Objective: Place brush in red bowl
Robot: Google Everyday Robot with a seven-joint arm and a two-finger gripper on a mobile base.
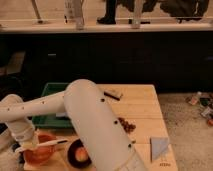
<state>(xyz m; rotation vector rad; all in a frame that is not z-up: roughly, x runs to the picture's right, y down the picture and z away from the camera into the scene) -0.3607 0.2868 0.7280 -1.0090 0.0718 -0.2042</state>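
The red bowl (pixel 39 154) sits at the front left corner of the wooden table (pixel 142 107). The brush (pixel 50 143), a pale handle with a dark tip pointing right, lies level across the top of the bowl. Its left end meets my gripper (pixel 26 146), which is at the bowl's left rim on the end of my white arm (pixel 90 120). Whether the brush rests on the bowl or hangs just above it I cannot tell.
A dark bowl holding an orange fruit (pixel 80 154) stands right of the red bowl. A green tray (pixel 50 107) is behind it, partly hidden by my arm. A dark bar (pixel 112 94), a reddish-brown cluster (pixel 126 125) and a folded blue-grey cloth (pixel 160 147) lie on the table.
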